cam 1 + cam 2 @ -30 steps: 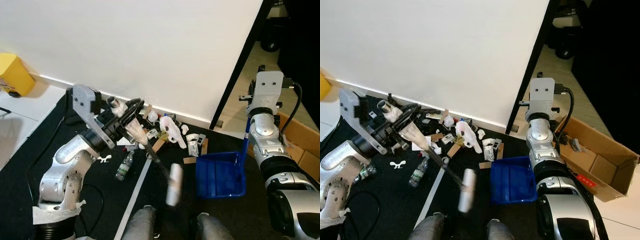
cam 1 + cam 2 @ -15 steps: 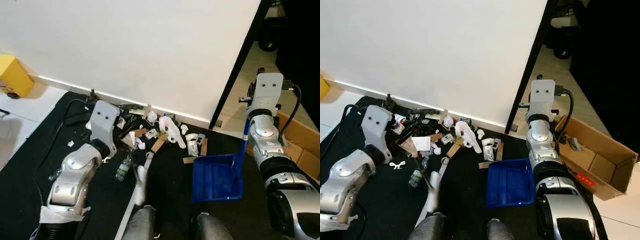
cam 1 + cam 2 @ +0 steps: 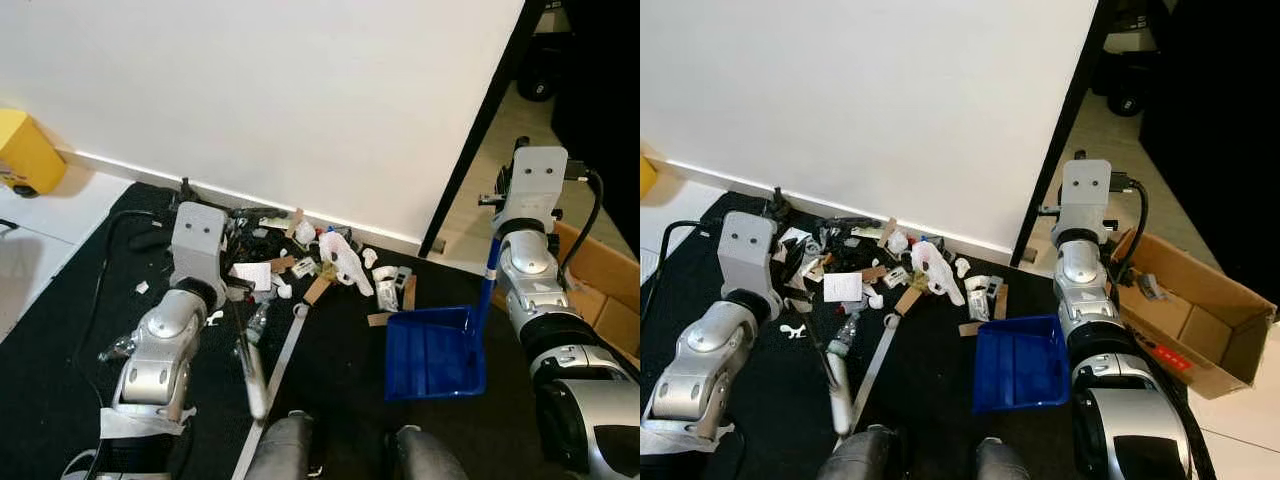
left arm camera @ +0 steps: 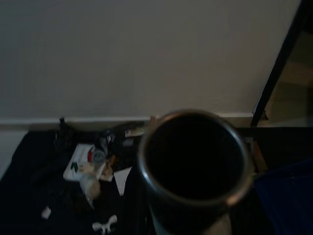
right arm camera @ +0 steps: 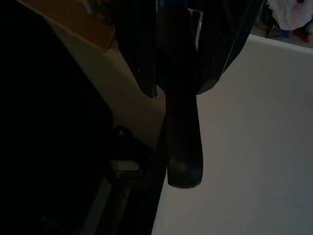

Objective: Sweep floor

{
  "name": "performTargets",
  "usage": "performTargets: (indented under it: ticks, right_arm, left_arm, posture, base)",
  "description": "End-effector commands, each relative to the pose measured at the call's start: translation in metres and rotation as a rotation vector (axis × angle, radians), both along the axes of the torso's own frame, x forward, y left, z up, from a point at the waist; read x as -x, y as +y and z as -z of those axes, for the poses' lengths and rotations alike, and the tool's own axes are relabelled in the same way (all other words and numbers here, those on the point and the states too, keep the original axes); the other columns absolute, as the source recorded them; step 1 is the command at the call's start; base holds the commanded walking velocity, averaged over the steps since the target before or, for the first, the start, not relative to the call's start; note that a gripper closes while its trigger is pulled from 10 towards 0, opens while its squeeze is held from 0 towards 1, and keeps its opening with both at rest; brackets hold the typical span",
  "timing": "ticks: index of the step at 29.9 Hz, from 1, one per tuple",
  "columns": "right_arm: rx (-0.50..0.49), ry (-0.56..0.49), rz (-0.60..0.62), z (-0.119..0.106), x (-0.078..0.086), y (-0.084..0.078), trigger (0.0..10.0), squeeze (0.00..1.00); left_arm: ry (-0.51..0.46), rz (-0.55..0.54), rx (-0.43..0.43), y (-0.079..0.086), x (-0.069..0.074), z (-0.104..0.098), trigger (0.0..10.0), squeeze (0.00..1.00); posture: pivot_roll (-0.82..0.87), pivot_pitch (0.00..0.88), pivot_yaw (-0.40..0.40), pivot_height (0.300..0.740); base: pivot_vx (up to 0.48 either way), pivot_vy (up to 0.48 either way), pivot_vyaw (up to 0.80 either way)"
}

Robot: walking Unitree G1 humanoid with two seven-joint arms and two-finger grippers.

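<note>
Two arms are at work over a black floor mat (image 3: 340, 350) below a white wall (image 3: 300, 100). Our left arm reaches toward a heap of litter (image 3: 320, 265) lying along the wall's foot: crumpled white plastic, cardboard scraps, a sheet of paper (image 3: 252, 275) and a clear bottle (image 3: 257, 322). A broom handle (image 3: 245, 345) slants back from that arm toward our feet, its pale end low over the mat; in the left wrist view the round end of the handle (image 4: 193, 166) sits directly before the camera. The left claw's fingers are closed around the broom handle.

Our right arm is raised beside a dark doorway. In the right wrist view the right claw (image 5: 178, 73) is closed around a dark handle (image 5: 183, 142). The blue dustpan (image 3: 432, 352) rests on the mat just right of the litter, its blue stem (image 3: 488, 285) rising to that arm. An open cardboard box (image 3: 1185, 310) lies at the far right, a yellow object (image 3: 25, 150) at the far left.
</note>
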State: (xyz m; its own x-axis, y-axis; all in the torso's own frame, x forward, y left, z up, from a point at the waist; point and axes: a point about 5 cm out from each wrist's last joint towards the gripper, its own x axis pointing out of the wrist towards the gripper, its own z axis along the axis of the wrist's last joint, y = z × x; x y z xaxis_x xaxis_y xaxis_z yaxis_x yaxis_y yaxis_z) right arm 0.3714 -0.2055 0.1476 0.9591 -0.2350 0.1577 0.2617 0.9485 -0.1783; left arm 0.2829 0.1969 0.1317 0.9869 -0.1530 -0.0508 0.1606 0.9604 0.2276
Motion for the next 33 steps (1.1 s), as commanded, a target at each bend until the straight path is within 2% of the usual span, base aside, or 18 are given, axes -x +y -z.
performTargets:
  ticks: [1, 7, 11, 12, 14, 17, 20, 26, 27, 28, 31, 33]
  right_arm:
    - [-0.011, 0.003, -0.002, 0.001, 0.000, -0.001, 10.0, 0.00]
    - [-0.013, 0.012, -0.001, 0.005, 0.002, -0.002, 10.0, 0.00]
    - [-0.014, 0.014, 0.002, 0.006, 0.004, -0.002, 10.0, 0.00]
    - [-0.014, 0.014, 0.002, 0.006, 0.004, -0.002, 10.0, 0.00]
    - [-0.013, 0.015, 0.009, 0.007, 0.005, -0.004, 10.0, 0.00]
    - [-0.012, 0.016, 0.013, 0.008, 0.005, -0.005, 10.0, 0.00]
    - [0.005, 0.021, 0.060, 0.012, 0.011, -0.017, 10.0, 0.00]
    - [-0.002, -0.006, 0.113, 0.012, 0.017, -0.027, 10.0, 0.00]
    - [-0.019, -0.054, 0.153, 0.007, 0.020, -0.032, 10.0, 0.00]
    - [-0.023, -0.077, 0.164, 0.004, 0.021, -0.034, 10.0, 0.00]
    - [-0.027, -0.100, 0.170, 0.001, 0.022, -0.035, 10.0, 0.00]
    - [-0.030, -0.134, 0.172, -0.004, 0.024, -0.035, 10.0, 0.00]
  left_arm:
    - [-0.046, 0.044, -0.073, 0.005, 0.003, -0.006, 10.0, 0.00]
    - [-0.108, 0.122, -0.080, 0.009, 0.006, -0.026, 10.0, 0.00]
    - [-0.160, 0.238, -0.105, 0.019, 0.003, -0.058, 10.0, 0.00]
    - [-0.160, 0.238, -0.105, 0.019, 0.003, -0.058, 10.0, 0.00]
    - [-0.165, 0.277, -0.159, 0.029, -0.003, -0.066, 10.0, 0.00]
    - [-0.162, 0.291, -0.177, 0.033, -0.006, -0.069, 10.0, 0.00]
    - [-0.149, 0.374, -0.233, 0.048, -0.021, -0.079, 10.0, 0.00]
    - [-0.101, 0.447, -0.277, 0.051, -0.027, -0.075, 10.0, 0.00]
    - [-0.061, 0.477, -0.328, 0.055, -0.029, -0.064, 10.0, 0.00]
    - [-0.048, 0.487, -0.354, 0.056, -0.030, -0.059, 10.0, 0.00]
    - [-0.036, 0.492, -0.373, 0.057, -0.031, -0.054, 10.0, 0.00]
    - [-0.022, 0.514, -0.420, 0.057, -0.033, -0.042, 10.0, 0.00]
  posture:
    - [0.10, 0.151, 0.009, 0.740]
    - [0.11, 0.167, 0.014, 0.740]
    - [0.12, 0.189, 0.027, 0.740]
    - [0.12, 0.189, 0.027, 0.740]
    - [0.11, 0.206, 0.036, 0.740]
    - [0.11, 0.206, 0.036, 0.740]
    - [0.09, 0.268, 0.059, 0.740]
    - [0.09, 0.313, 0.074, 0.740]
    - [0.07, 0.358, 0.081, 0.740]
    - [0.07, 0.363, 0.081, 0.740]
    - [0.06, 0.378, 0.081, 0.740]
    - [0.05, 0.392, 0.080, 0.740]
  base:
    - [0.000, 0.000, 0.00]
    - [0.000, 0.000, 0.00]
    - [0.000, 0.000, 0.00]
    - [0.000, 0.000, 0.00]
    - [0.000, 0.000, 0.00]
    - [0.000, 0.000, 0.00]
    - [0.000, 0.000, 0.00]
    - [0.000, 0.000, 0.00]
    - [0.000, 0.000, 0.00]
    - [0.000, 0.000, 0.00]
    - [0.000, 0.000, 0.00]
    - [0.000, 0.000, 0.00]
